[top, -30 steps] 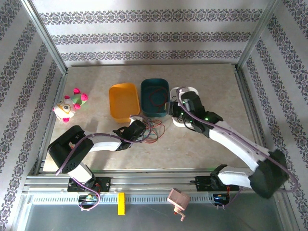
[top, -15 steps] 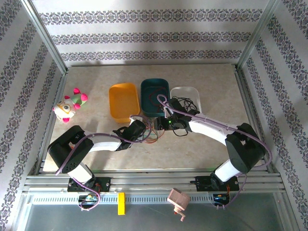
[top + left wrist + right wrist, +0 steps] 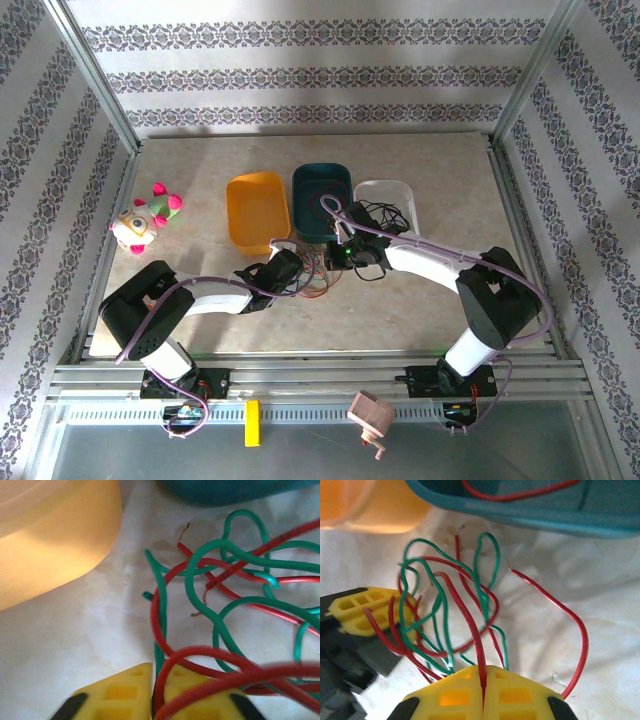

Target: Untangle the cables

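Where the top view looked down, the tangle of thin red and green wire cables (image 3: 318, 276) lay on the beige bench (image 3: 200, 160), at 6 o'clock from the teal plastic tray (image 3: 322, 167), between the left tool (image 3: 292, 268) and the right tool (image 3: 340, 254).

By the left wrist view, the left tool (image 3: 158, 682) had its yellow fingers pressed onto a red strand (image 3: 156, 630).

By the right wrist view, the right tool (image 3: 483, 675) likewise pinched a red strand (image 3: 472, 630).

The wires looked light, limp and springy, and were probably best gripped near a free end.

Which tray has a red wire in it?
The teal middle tray: a red cable loops inside. The orange tray holds none; the white tray holds black cables.

Orange tray (image 3: 255, 210), teal tray (image 3: 305, 185) — plush toy (image 3: 145, 220)
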Motion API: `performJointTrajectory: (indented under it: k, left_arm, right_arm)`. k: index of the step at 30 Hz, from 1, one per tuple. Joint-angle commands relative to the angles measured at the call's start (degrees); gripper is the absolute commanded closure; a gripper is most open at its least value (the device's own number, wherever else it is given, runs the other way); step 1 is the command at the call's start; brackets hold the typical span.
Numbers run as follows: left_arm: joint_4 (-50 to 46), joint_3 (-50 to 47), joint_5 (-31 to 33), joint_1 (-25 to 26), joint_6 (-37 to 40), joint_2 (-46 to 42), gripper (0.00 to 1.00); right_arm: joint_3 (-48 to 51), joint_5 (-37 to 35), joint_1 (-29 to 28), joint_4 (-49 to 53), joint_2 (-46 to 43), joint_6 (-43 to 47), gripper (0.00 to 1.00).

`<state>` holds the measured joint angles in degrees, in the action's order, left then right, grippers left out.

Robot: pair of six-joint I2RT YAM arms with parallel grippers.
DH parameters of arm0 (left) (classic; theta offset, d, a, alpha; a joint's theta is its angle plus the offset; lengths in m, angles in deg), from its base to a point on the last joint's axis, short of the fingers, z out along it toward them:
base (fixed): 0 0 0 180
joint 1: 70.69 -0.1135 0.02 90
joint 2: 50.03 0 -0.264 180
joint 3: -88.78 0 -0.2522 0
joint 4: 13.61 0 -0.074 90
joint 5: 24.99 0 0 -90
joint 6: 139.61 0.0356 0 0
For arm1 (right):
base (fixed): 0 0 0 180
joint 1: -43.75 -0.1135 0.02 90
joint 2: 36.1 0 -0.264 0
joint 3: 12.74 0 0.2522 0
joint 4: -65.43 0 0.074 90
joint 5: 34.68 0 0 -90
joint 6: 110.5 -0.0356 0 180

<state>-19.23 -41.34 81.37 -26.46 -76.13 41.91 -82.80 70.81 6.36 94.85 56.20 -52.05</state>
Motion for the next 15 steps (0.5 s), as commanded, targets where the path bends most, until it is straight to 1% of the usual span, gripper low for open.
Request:
performJointTrajectory:
  k: [1, 3, 5, 7, 10, 13, 15]
  left_arm:
    - [1.1, -1.3, -0.6, -0.2, 1.1, -0.8, 0.68]
    - [1.4, -1.6, -0.9, -0.2, 1.1, -0.9, 0.57]
    - [1.5, -1.6, -1.1, -0.3, 1.3, -0.6, 0.52]
    - [1.7, -1.4, -1.4, -0.3, 1.6, 0.1, 0.51]
    - [2.3, -1.3, -2.1, -0.3, 2.0, 0.9, 0.52]
    - [3.5, -1.3, -2.9, -0.3, 2.6, 1.4, 0.56]
    - [4.0, -1.2, -3.3, -0.3, 2.8, 2.0, 0.59]
  right_arm:
    - [0.1, -1.9, -1.0, -2.6, -6.1, 1.2, 1.0]
    - [0.1, -2.9, -1.3, -2.6, -9.3, 2.3, 1.0]
    - [0.1, -4.8, -1.3, -2.6, -12.2, 2.9, 1.0]
    - [0.1, -6.8, -1.3, -2.7, -15.1, 3.4, 1.0]
    - [-0.6, -7.5, -1.2, -3.4, -18.8, 4.1, 1.0]
    - [-1.7, -10.3, -1.2, -3.5, -22.0, 4.9, 1.0]
    - [-1.9, -14.1, -1.2, -3.9, -24.6, 5.4, 1.0]
